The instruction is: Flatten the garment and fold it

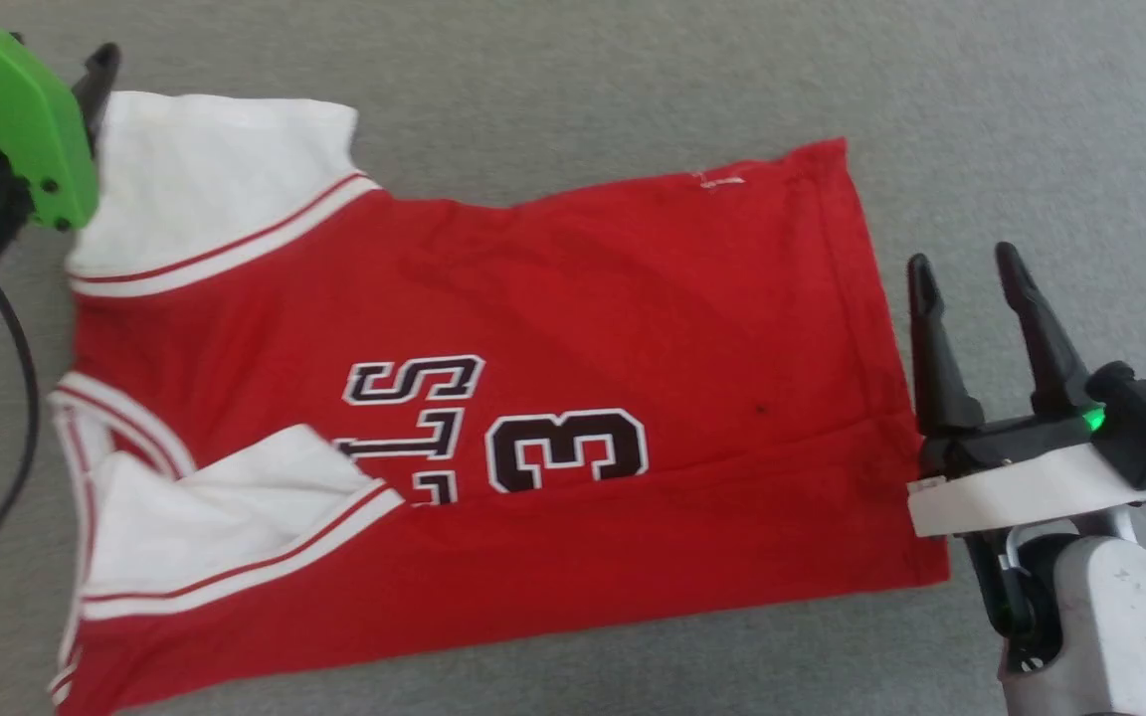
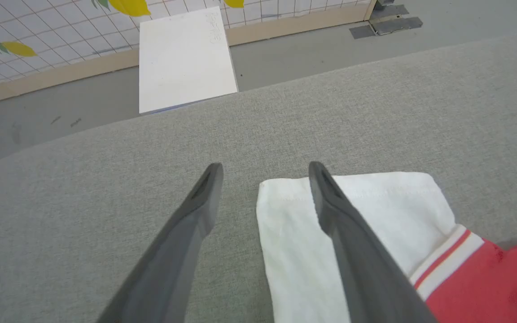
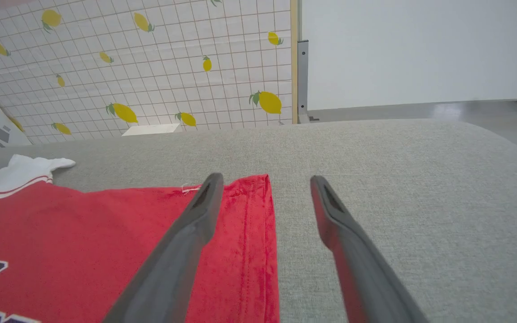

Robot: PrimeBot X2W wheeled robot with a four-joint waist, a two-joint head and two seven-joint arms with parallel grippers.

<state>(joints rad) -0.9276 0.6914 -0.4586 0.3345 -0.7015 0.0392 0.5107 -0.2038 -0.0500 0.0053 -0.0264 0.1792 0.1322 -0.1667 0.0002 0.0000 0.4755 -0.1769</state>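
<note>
With the left gripper (image 2: 265, 166) and right gripper (image 1: 966, 268) held open and empty, the red jersey (image 1: 533, 328) could be folded lumpy if the flopped-over white sleeve (image 1: 235, 507) is not smoothed first.

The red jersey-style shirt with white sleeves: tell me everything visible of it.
The red jersey-style shirt lies front up on the grey fabric surface, collar end toward the robot's left, hem toward its right. The white, red-striped far sleeve is spread flat; the near sleeve is folded over the front, hiding part of the black-and-white lettering. Faint creases. Nothing grips it.
</note>
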